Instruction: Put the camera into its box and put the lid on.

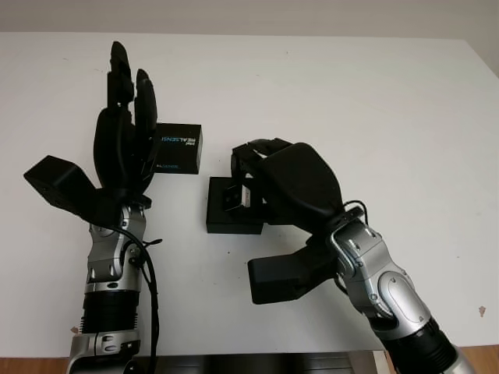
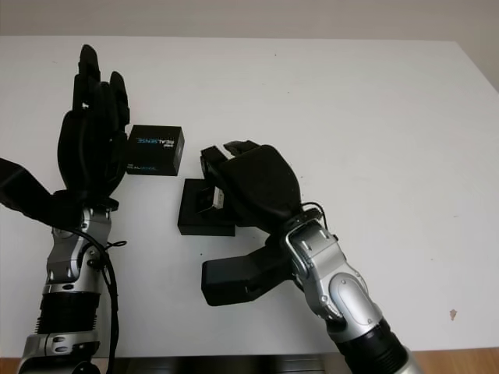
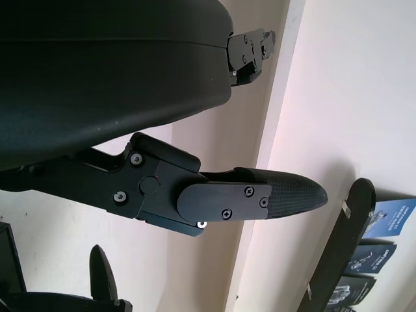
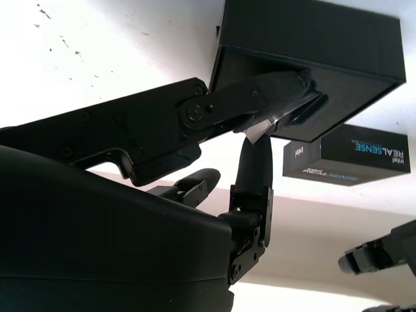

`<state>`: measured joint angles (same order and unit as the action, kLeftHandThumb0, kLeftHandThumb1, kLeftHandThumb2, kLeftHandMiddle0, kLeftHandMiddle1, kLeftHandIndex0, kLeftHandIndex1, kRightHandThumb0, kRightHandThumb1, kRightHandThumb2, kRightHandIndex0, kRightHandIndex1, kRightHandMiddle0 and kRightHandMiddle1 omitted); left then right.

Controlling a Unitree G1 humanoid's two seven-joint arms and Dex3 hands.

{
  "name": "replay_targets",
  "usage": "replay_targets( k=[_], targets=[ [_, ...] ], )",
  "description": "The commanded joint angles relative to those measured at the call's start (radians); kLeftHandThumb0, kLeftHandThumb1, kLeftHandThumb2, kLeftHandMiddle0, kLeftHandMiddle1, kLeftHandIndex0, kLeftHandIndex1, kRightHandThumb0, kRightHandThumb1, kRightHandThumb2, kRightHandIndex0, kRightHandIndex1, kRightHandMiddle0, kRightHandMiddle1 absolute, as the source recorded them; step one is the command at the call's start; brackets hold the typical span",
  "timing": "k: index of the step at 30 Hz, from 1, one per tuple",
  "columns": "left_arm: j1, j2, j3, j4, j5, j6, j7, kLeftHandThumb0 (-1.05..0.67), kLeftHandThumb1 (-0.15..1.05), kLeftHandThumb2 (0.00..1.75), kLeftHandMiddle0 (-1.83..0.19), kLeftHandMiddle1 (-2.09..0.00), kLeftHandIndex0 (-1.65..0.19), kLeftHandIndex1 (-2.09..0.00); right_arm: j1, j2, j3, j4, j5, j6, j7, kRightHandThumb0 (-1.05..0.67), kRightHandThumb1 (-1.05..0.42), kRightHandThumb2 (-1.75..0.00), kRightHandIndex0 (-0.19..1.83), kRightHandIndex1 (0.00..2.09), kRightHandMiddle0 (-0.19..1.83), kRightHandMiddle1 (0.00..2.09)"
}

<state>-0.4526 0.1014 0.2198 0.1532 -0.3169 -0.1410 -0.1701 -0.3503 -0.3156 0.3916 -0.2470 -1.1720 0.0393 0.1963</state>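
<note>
The left hand (image 1: 125,128) is standing upright at the table's (image 1: 374,101) left, fingers straight and together, holding nothing, its palm edge just beside the lid (image 1: 178,148). The lid is a black cardboard block lying on the white tabletop; its top face is carrying white and blue lettering that reads "REALSENSE", seen upside down from the head, and the right wrist view is showing "intel REALSENSE" along its side with smaller lines too fine to read. Just right of the lid and a little nearer the robot, the box (image 1: 230,210), an open matte black tray, is sitting flat on the table. The right hand (image 1: 253,175) is reaching over it from the right, glossy black shell arched, fingers curled down and clamped on the camera (image 1: 234,197), a small silvery-grey piece sitting in the box's opening. The right forearm is showing brushed metal joints.
</note>
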Motion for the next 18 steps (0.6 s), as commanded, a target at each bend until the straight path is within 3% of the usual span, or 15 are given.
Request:
replay_targets(
  k=[1,18],
  targets=[
    [-0.004,-0.004,-0.001,-0.009,-0.004,-0.003,-0.003,-0.73,1.05,0.38,0.19,0.00,0.19,0.00,0.002,-0.013,0.011,0.007,-0.014,0.005,0.020,-0.60,-1.04,-0.06,0.50,0.13,0.30,1.70],
    [-0.003,-0.005,-0.002,-0.018,0.000,0.003,0.007,-0.73,1.05,0.39,0.19,0.00,0.19,0.00,-0.009,-0.029,0.017,-0.007,-0.037,0.003,0.090,-0.58,-1.03,-0.05,0.49,0.12,0.31,1.54]
  ],
)
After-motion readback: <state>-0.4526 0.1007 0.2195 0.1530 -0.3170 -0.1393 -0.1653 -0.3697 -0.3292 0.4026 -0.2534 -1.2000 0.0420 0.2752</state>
